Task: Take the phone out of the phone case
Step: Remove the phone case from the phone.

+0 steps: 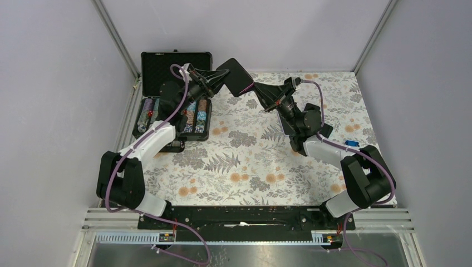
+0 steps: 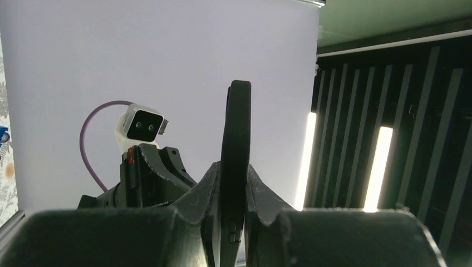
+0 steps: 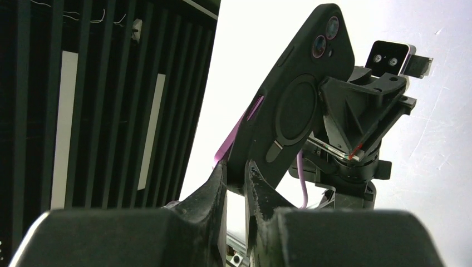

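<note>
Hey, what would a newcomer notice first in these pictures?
A black case, held in the air above the table's far middle, with the left gripper and right gripper both shut on it. In the right wrist view, the pink phone shows along the case's edge. An open box of coloured items lies at far left.

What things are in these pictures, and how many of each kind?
Robot arms: 2, left arm and right arm
Phone in its case: 1
Open black box holding coloured chips: 1
Small blue object: 1
Total: 5

phone hidden inside phone case, edge showing
</note>
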`<state>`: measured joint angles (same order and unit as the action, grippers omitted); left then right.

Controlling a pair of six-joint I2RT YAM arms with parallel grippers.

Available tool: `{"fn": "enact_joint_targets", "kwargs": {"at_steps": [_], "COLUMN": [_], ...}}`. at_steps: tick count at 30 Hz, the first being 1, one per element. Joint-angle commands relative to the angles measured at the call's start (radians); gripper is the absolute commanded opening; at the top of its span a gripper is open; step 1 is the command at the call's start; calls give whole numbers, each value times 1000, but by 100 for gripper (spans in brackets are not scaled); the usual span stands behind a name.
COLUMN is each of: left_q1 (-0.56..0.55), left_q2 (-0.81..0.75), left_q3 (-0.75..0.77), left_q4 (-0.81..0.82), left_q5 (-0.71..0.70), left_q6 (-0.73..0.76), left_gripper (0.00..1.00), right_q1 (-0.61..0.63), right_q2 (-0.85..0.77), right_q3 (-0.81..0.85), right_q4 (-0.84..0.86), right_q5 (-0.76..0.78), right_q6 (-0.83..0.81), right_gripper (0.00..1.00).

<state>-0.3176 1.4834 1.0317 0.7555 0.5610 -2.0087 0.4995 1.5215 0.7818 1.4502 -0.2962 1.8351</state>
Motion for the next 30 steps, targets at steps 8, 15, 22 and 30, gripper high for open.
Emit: {"fn": "enact_joint_targets", "kwargs": {"at_steps": [8,15,22,30], "left_q1": [-35,-36,-38,-34], "left_q2": [-94,-97,-86,-128], "left_q3": [109,286,311,278], "left_q4": [116,-35,-21,-102], "left_q5": [-42,-4,-2,-2], "left_q6": [-338,-217,-224,-113], "left_gripper": [0,0,0,0], "right_q1": [14,13,10,-1], "right_q2": [8,-1,-60,-172], "right_q3": [-71,-80,37,171], "right_q4": [-255,-350,-781,-1255], "right_q5": [-48,-48,-80,-32], "right_q6": [-192,-246,-360,-546], "right_gripper": [0,0,0,26]}}
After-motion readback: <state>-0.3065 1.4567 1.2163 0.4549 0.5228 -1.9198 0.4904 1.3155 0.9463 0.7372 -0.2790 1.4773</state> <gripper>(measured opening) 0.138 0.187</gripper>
